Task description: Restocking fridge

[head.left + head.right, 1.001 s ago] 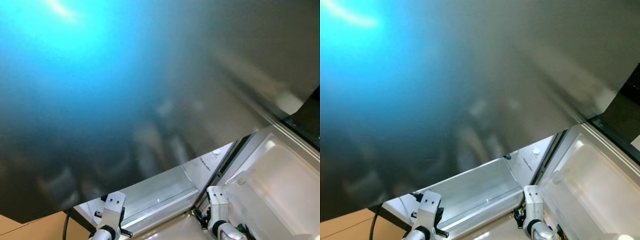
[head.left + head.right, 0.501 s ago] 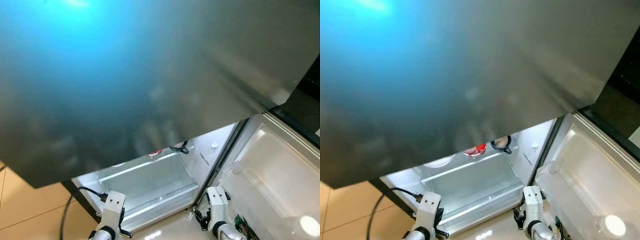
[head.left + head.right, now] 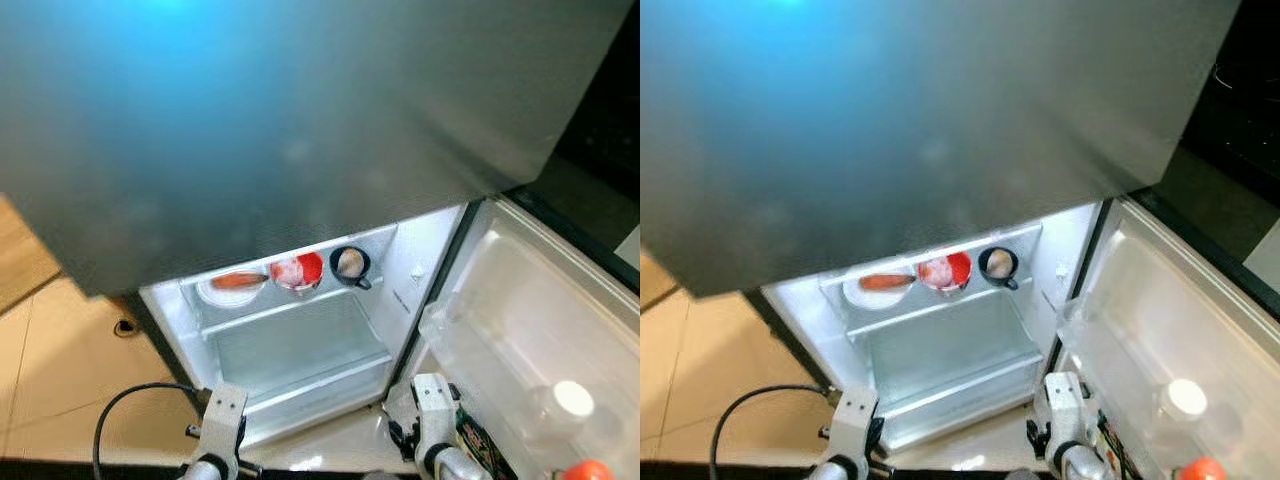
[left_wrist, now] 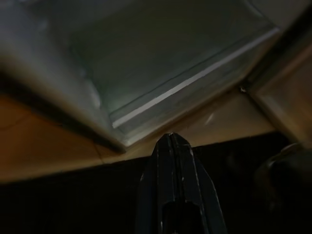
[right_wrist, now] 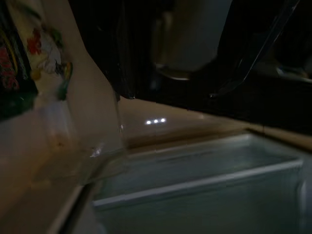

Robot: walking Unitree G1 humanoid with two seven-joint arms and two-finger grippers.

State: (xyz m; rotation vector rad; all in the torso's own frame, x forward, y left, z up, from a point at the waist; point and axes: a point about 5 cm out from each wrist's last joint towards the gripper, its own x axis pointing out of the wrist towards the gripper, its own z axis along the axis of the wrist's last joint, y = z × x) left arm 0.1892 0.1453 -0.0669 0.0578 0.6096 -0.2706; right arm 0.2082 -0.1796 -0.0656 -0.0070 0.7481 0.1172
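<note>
Fridge lower compartment is open in front of me w/ a white plate holding something orange, a red bowl and a dark mug in a row on its shelf. The open door swings off to my right, w/ a white-capped bottle in its rack. My left gripper hangs low by the drawer front, fingers pressed together; right gripper's state I can't tell.

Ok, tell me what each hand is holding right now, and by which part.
Nothing in the left hand: its fingers are closed together on nothing, hanging low before the open fridge. The right hand's fingers cannot be made out, so its hold cannot be told.
</note>
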